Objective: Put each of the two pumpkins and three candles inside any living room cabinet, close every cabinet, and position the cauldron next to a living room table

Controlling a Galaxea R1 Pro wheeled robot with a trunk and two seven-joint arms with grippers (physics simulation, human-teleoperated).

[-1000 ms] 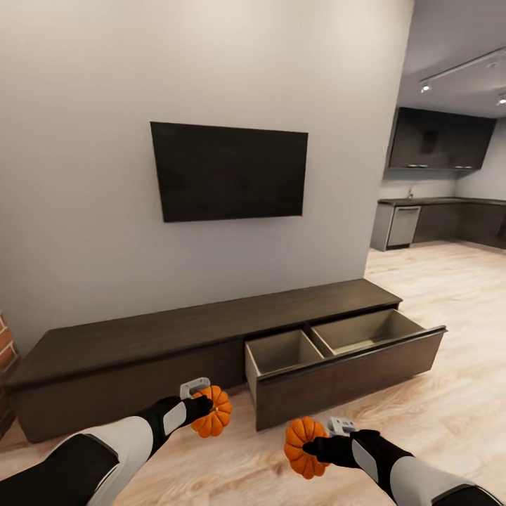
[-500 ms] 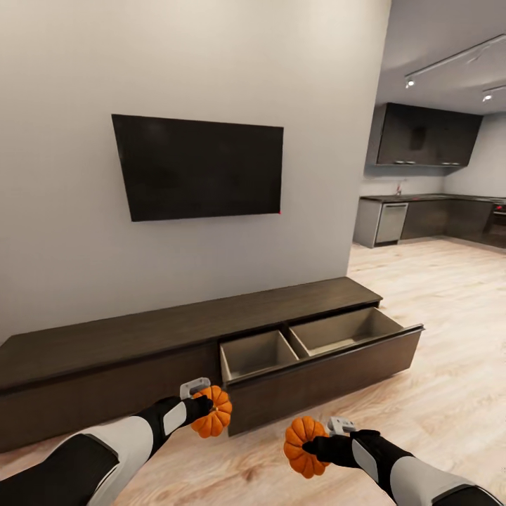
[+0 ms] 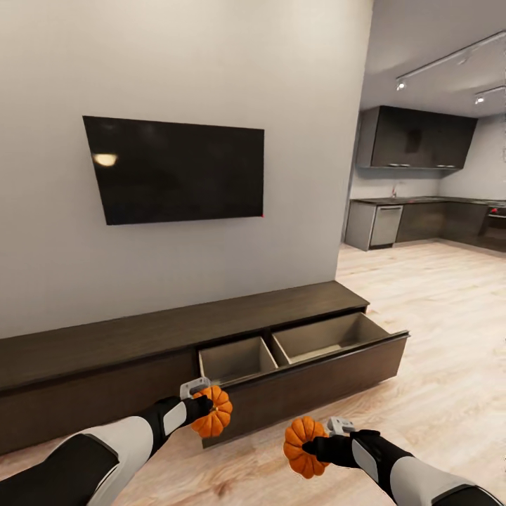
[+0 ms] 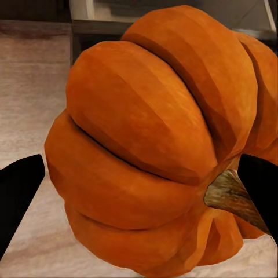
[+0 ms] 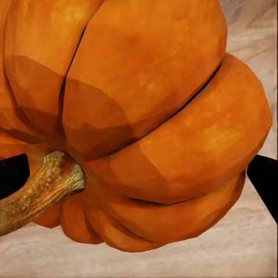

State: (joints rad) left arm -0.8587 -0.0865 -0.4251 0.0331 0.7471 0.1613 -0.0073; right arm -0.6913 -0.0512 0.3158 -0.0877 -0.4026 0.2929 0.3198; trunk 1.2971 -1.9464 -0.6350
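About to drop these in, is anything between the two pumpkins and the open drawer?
Nothing visible. The drawer is pulled out, both compartments bare, with only floor between it and the left pumpkin and right pumpkin.

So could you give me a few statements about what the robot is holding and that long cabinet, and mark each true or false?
1. Each gripper holds a pumpkin: the left gripper one pumpkin, the right gripper the other pumpkin. True.
2. The cabinet has all drawers shut. False: one drawer is pulled out.
3. The open drawer already holds candles. False: both compartments look bare.
4. A dark TV hangs above the cabinet. True.
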